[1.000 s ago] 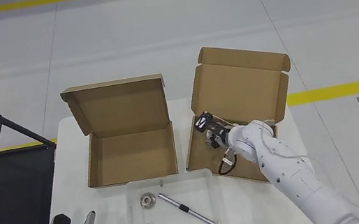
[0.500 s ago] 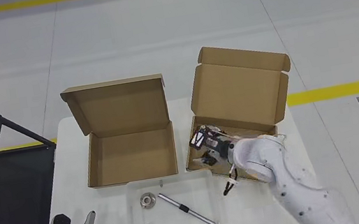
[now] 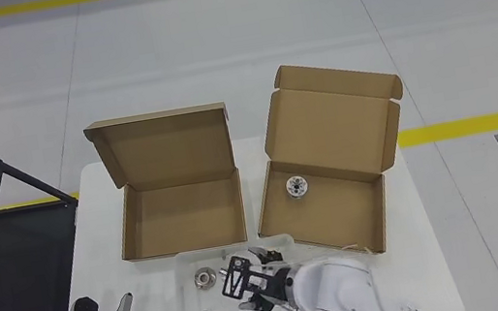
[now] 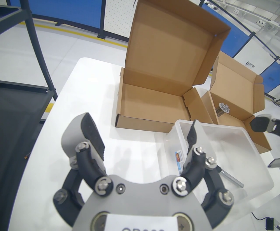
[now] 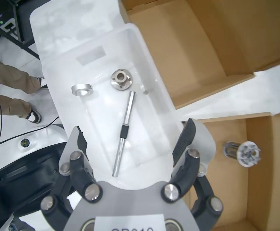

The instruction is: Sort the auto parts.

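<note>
The right tool (image 5: 135,129), open and empty, is hovering over the bin (image 5: 161,96), where the rod (image 5: 124,131) is lying mid-bin, and closing off-centre is probably risking the smooth rod rolling away.

- The top view looked steeply down from above the arms, far enough off to take in the whole table (image 3: 100,218) and the floor beyond.
- The left wrist view sat low by the table's near edge, behind the left gripper (image 4: 140,122), facing across toward the left box (image 4: 153,102).
- The right wrist view hung close over the clear bin (image 5: 105,65), behind the right gripper (image 5: 133,126), looking almost straight down.
- All three views shared the clear bin and the finned part (image 5: 248,153) in the right box (image 5: 258,186).
</note>
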Motion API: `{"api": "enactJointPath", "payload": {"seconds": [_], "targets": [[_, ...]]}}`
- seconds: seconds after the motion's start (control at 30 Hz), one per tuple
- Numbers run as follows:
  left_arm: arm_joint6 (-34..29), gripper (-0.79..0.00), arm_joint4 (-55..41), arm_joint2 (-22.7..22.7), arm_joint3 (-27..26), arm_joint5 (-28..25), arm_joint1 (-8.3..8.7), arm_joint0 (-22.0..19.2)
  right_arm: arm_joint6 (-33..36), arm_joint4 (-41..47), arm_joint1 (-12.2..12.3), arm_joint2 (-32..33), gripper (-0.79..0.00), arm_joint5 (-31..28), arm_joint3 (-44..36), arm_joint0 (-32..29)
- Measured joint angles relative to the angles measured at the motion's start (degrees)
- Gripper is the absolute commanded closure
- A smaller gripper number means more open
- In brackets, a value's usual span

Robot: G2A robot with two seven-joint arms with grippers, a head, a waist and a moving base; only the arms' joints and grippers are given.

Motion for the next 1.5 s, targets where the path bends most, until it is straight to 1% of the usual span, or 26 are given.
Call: {"api": "enactJointPath", "payload": {"seconds": [0.13, 0.2, 0.23, 0.27, 0.37, 0.57, 0.7, 0.83, 1.0, 1.03, 1.13, 1.17, 1.23, 1.27, 1.3, 1.5], "targets": [[0.0, -0.785, 0.0, 0.0, 0.0, 0.0, 0.00, 0.0, 1.9, 0.3, -1.8, -4.6, -0.683, 3.8, 6.1, 3.7], [0.0, -0.785, 0.0, 0.0, 0.0, 0.0, 0.00, 0.0, 3.7, 1.0, -2.6, -5.9, -0.603, 5.7, 8.8, 4.8], [0.0, -0.785, 0.0, 0.0, 0.0, 0.0, 0.00, 0.0, 4.3, 0.7, -2.9, -6.5, -0.480, 6.9, 9.7, 5.3], [0.0, -0.785, 0.0, 0.0, 0.0, 0.0, 0.00, 0.0, 4.5, -0.2, -3.3, -7.3, -0.391, 8.4, 10.8, 5.7], [0.0, -0.785, 0.0, 0.0, 0.0, 0.0, 0.00, 0.0, 5.0, -2.0, -4.4, -9.4, -0.388, 11.5, 13.9, 6.9], [0.0, -0.785, 0.0, 0.0, 0.0, 0.0, 0.00, 0.0, 7.2, -2.7, -6.4, -12.3, -0.372, 14.6, 18.6, 8.7], [0.0, -0.785, 0.0, 0.0, 0.0, 0.0, 0.00, 0.0, 8.1, -1.5, -7.4, -13.0, -0.348, 14.5, 21.0, 9.5], [0.0, -0.785, 0.0, 0.0, 0.0, 0.0, 0.00, 0.0, 8.3, -1.2, -8.3, -13.5, -0.348, 14.7, 23.1, 10.4], [0.0, -0.785, 0.0, 0.0, 0.0, 0.0, 0.00, 0.0, 8.6, -1.1, -9.4, -13.8, -0.329, 15.9, 26.2, 11.6], [0.0, -0.785, 0.0, 0.0, 0.0, 0.0, 0.00, 0.0, 8.7, -1.0, -9.7, -13.9, -0.289, 16.1, 26.7, 11.8], [0.0, -0.785, 0.0, 0.0, 0.0, 0.0, 0.00, 0.0, 9.0, -0.4, -10.4, -14.2, -0.225, 16.1, 28.2, 12.3], [0.0, -0.785, 0.0, 0.0, 0.0, 0.0, 0.00, 0.0, 9.1, -0.3, -10.6, -14.3, -0.185, 16.2, 28.7, 12.4], [0.0, -0.785, 0.0, 0.0, 0.0, 0.0, 0.00, 0.0, 9.1, -0.3, -11.0, -14.4, -0.065, 16.5, 29.3, 12.6], [0.0, -0.785, 0.0, 0.0, 0.0, 0.0, 0.00, 0.0, 9.1, -0.2, -11.2, -14.4, -0.022, 16.6, 29.6, 12.7], [0.0, -0.785, 0.0, 0.0, 0.0, 0.0, 0.00, 0.0, 9.1, -0.1, -11.3, -14.4, 0.000, 16.7, 29.8, 12.7], [0.0, -0.785, 0.0, 0.0, 0.0, 0.0, 0.00, 0.0, 8.4, 0.7, -11.8, -13.3, 0.000, 16.3, 30.3, 12.8]]}}
